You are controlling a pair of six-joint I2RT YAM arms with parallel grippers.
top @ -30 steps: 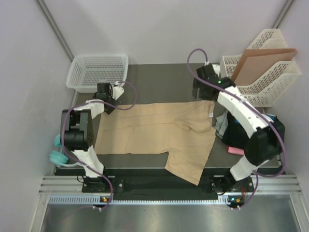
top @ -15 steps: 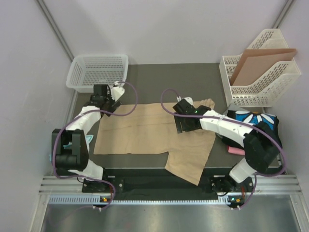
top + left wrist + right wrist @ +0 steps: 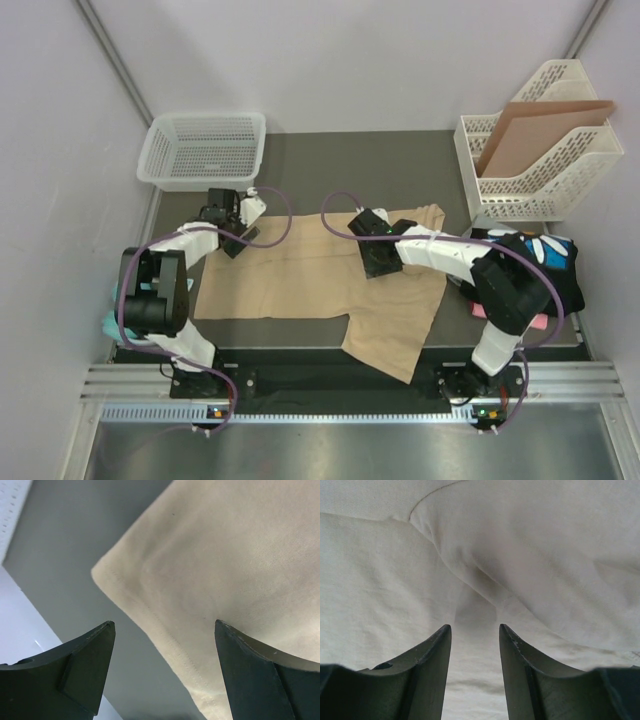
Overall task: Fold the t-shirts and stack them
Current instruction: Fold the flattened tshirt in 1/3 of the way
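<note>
The tan t-shirt (image 3: 300,280) is spread out flat on the dark table (image 3: 350,170), taking up most of the middle, with one sleeve hanging off the near edge.

The left gripper (image 3: 236,240) sits over the shirt's far-left corner. In its wrist view the left gripper (image 3: 162,630) has its jaws wide apart, and the stitched hem corner of the tan t-shirt (image 3: 225,555) runs between the two fingers – nothing is held.

The right gripper (image 3: 378,262) is down on the middle of the shirt, a bit right of centre. From the wrist cam, the right gripper (image 3: 474,630) has its fingers only a narrow gap apart, and a soft crease in the tan t-shirt (image 3: 520,540) runs right down into that gap – honestly can't tell if it's pinching the cloth or just resting on it.

Off to the right there's the black daisy-print t-shirt (image 3: 535,255), bunched at the table's edge and partly hidden behind the right arm, with a bit of pink t-shirt (image 3: 540,322) poking out beside it.
</note>
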